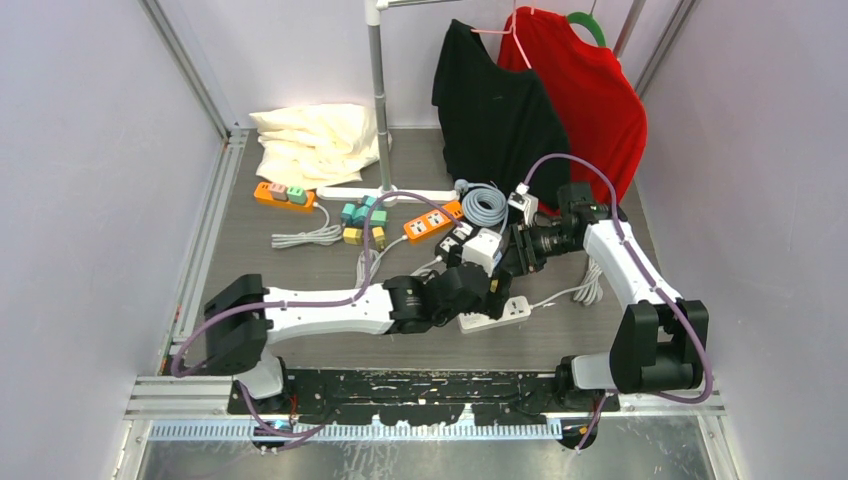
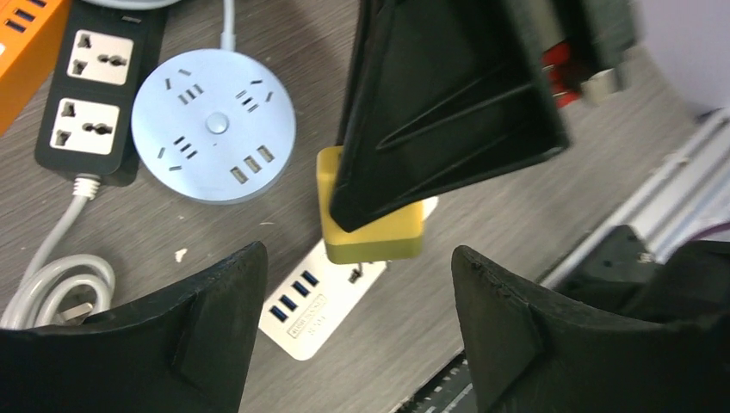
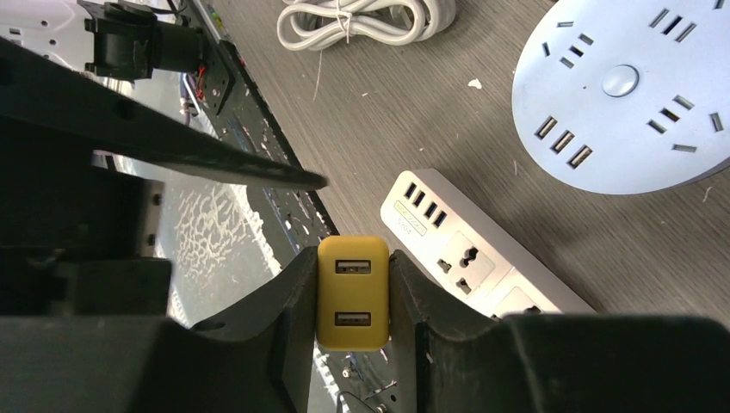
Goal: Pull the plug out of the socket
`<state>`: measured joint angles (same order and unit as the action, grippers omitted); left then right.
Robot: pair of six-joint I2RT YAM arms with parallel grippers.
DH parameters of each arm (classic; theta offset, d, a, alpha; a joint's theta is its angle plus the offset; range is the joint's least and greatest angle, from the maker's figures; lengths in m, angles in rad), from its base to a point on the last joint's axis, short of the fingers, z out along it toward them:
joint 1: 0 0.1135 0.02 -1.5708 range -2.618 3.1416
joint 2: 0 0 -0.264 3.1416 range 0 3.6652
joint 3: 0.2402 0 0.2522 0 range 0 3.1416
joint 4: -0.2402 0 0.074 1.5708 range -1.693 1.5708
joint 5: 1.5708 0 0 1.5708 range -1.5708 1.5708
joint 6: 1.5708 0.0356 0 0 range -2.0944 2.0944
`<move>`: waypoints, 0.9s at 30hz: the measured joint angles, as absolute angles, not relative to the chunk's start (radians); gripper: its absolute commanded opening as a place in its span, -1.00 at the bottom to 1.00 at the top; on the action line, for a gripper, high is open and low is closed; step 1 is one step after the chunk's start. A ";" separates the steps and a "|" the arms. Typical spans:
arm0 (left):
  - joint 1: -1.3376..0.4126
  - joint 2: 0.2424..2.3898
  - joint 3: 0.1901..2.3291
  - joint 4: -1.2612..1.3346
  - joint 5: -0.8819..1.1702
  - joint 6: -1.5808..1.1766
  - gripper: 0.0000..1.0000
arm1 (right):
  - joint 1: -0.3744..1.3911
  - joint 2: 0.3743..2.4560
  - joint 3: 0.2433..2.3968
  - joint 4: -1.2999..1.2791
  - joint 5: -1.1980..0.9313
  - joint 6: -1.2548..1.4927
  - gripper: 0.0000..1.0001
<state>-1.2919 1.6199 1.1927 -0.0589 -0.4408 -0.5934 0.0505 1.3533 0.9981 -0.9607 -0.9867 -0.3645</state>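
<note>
1. Top external view shows the table (image 1: pixel 250 265) with the work going on near its front middle, where both arms meet.
2. Left arm (image 1: pixel 320 305) reaches across to the right. Its left gripper (image 2: pixel 357 327) is spread wide, with the fingers (image 2: pixel 172 344) on either side of the raised plug and a gap on each side. It grips nothing.
3. Right arm (image 1: pixel 625 265) bends in from the far right. The right gripper (image 3: pixel 353 258) pinches the plug by 2 opposite sides.
4. Strip (image 3: pixel 482 258) is white and lies flat on the table. Its 4 USB slots and the nearest socket are bare in the right wrist view.
5. Plug (image 3: pixel 353 297) is a yellow block with 2 USB ports facing the right wrist camera. It sits above the strip, near the strip's USB end.
6. Its prongs are fully out. Judging by the bare sockets and the raised plug, the pull looks done. The plug is already well clear of the strip.
</note>
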 measured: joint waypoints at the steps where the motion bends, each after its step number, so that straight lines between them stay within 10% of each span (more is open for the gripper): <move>1: -1.292 1.645 1.204 -0.074 -0.455 -0.589 0.55 | 0.051 1.355 1.000 -0.961 -0.987 -0.363 -0.96; 13: -1.292 1.781 1.316 -0.110 -0.491 -0.551 0.10 | 0.055 1.388 1.013 -0.973 -1.004 -0.364 -0.87; 21: -1.292 1.784 1.322 -0.110 -0.516 -0.541 -0.92 | 0.057 1.388 1.021 -0.975 -1.008 -0.377 -0.20; 27: -1.291 1.755 1.263 -0.107 -0.520 -0.538 -1.00 | 0.057 1.385 1.023 -0.983 -1.006 -0.402 0.40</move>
